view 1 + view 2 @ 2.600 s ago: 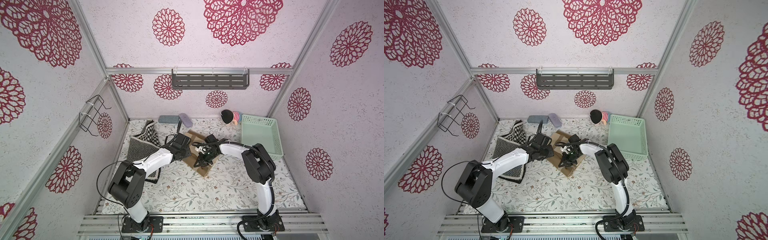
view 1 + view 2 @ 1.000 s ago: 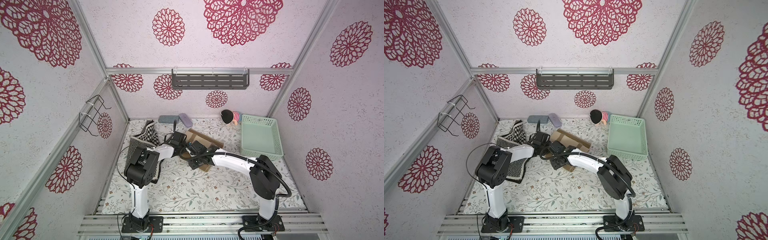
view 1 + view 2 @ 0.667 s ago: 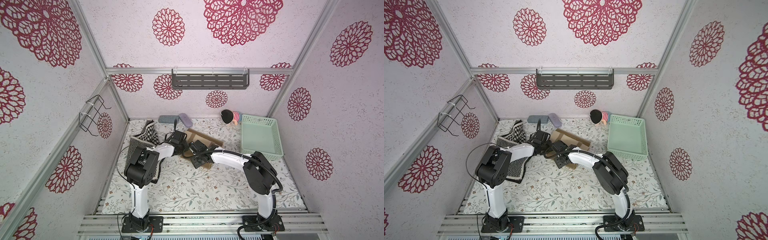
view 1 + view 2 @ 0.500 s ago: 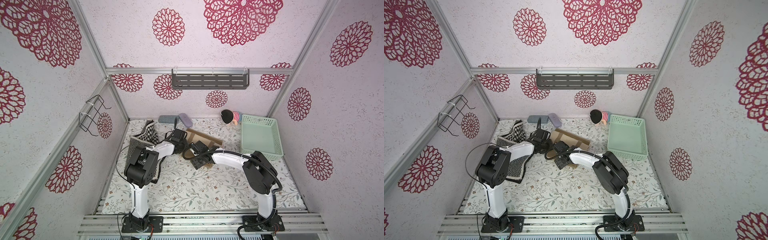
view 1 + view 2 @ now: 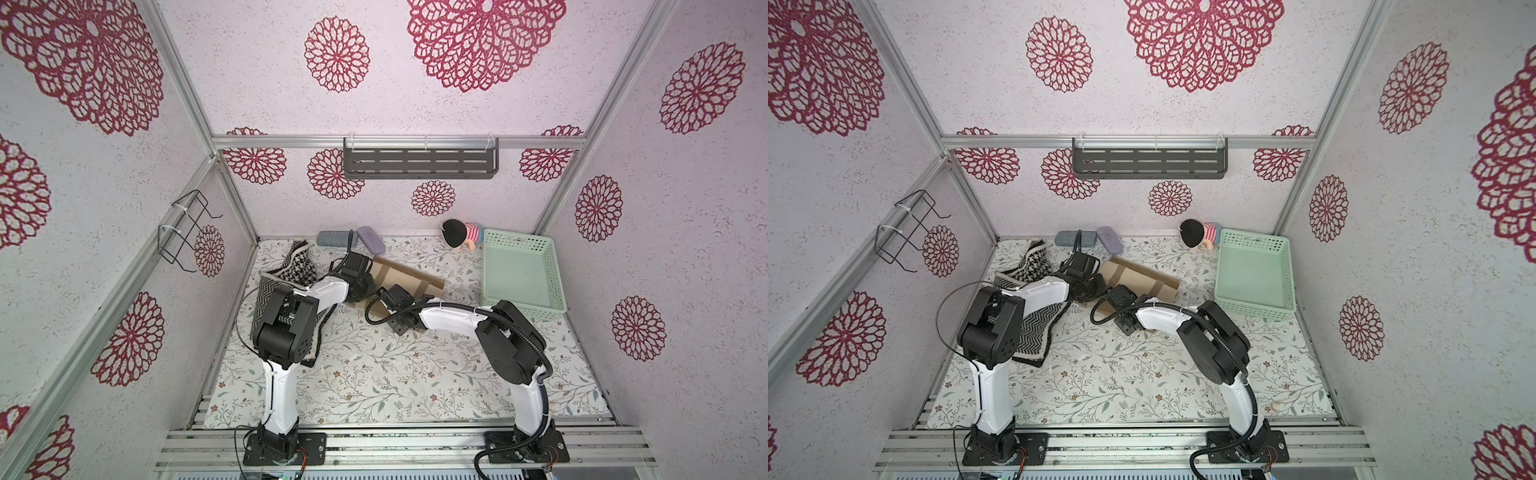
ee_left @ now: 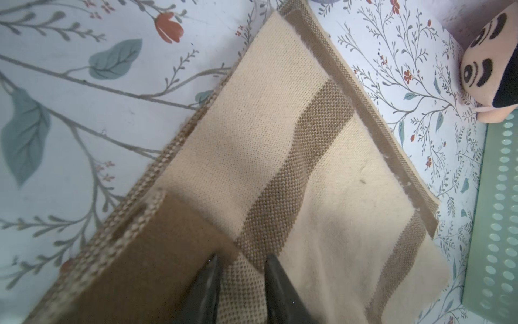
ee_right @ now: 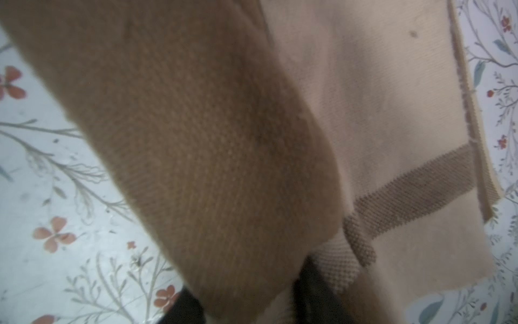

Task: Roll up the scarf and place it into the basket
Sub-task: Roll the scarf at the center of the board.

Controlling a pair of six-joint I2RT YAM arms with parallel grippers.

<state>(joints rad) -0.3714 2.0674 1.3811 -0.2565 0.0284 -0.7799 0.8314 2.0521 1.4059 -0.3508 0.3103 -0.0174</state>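
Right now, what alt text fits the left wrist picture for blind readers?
A tan scarf with brown stripes lies on a flowered table cover, one end folded over, the left gripper at the fold. A doll and a green basket show beyond it.

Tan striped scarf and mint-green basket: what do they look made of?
The tan striped scarf looks like knitted fabric, perhaps wool or acrylic: matte, slightly fuzzy, stitch rows visible. The mint-green basket looks like moulded plastic: smooth, evenly coloured, uniform rows of holes in its walls.
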